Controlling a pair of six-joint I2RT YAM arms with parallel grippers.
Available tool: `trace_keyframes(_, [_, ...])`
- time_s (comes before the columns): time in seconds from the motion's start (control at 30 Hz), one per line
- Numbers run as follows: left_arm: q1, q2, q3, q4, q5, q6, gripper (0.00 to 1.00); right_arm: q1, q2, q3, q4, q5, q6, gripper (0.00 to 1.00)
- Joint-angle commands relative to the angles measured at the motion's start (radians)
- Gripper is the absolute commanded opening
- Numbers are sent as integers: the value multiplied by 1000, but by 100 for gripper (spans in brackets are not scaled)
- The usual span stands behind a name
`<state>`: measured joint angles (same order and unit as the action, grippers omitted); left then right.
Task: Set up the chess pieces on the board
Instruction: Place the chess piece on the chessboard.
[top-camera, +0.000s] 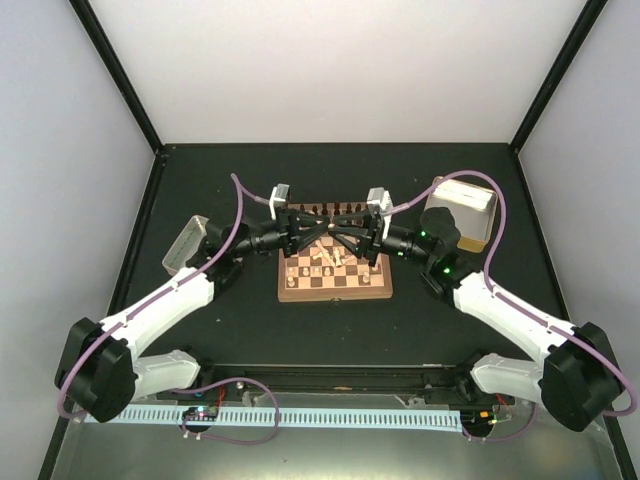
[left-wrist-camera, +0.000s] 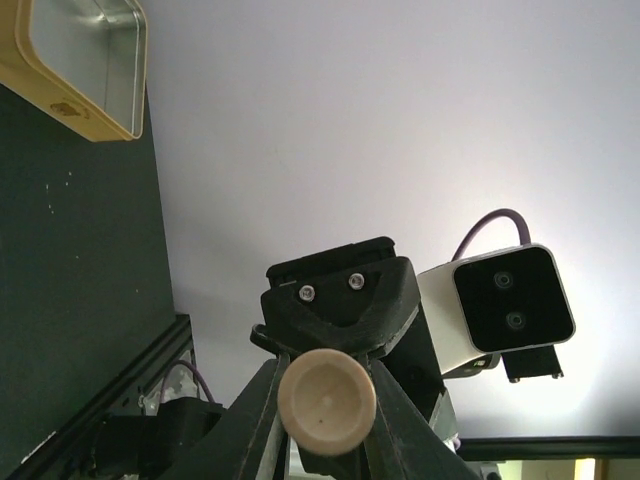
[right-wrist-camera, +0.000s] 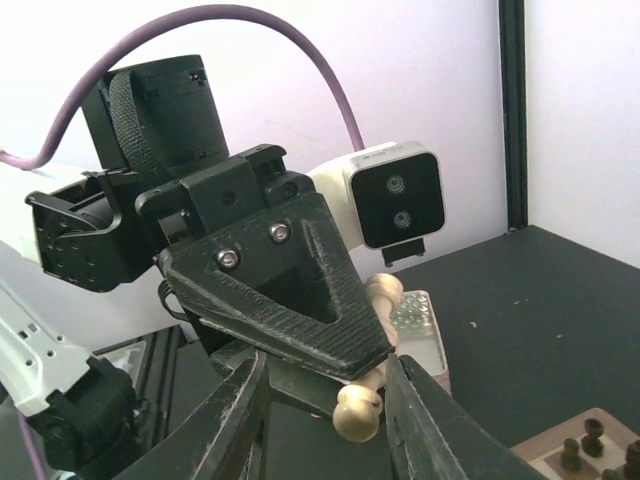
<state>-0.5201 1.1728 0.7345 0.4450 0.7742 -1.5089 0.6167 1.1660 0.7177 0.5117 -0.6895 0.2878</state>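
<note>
1. Pale cream wood showed between the two grippers: one chess piece (left-wrist-camera: 327, 400) was held in the air over the far half of the board (top-camera: 335, 296), its round base facing the left wrist camera.
2. The left gripper (top-camera: 320, 232) was closed on that piece, its dark fingers (left-wrist-camera: 255, 430) pressed against either side of the base.
3. The right gripper (top-camera: 347, 232) met it head-on. Its fingers (right-wrist-camera: 240, 420) stood spread around the piece's rounded end, with a clear gap on one side, so it had hold of nothing.
4. Other pale chess pieces (top-camera: 325, 262) lay scattered across the middle squares of the board, several tipped over.
5. Dark pieces (top-camera: 330, 208) stood in a row along the board's far edge.
6. The board sat at the middle of the black table (top-camera: 250, 330), between the arms.
7. An open tray (top-camera: 182, 245) lay to the left of the board, beside the left arm, and a yellow-rimmed tray (top-camera: 462, 210) lay to the right, by the right arm.
</note>
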Motion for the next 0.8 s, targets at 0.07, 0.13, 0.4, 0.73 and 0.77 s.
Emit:
trace_keyframes(0.07, [5,-6,-9,75,27,-69,4,3,23,51,-30,35,-78,32])
trace_keyframes(0.13, [6,-3,-11,81,28,-75,4,2,30,60,-43,38,-86,31])
trace_keyframes(0.4, [5,-1,-21,101,27,-95,4,3,26,63,-85,77,-121,29])
trace_keyframes(0.73, [6,-2,-27,125,30,-102,13,3,23,83,-90,71,-109,5])
trace_keyframes(0.77, [5,-3,-27,118,30,-90,20,3,19,84,-87,68,-99,4])
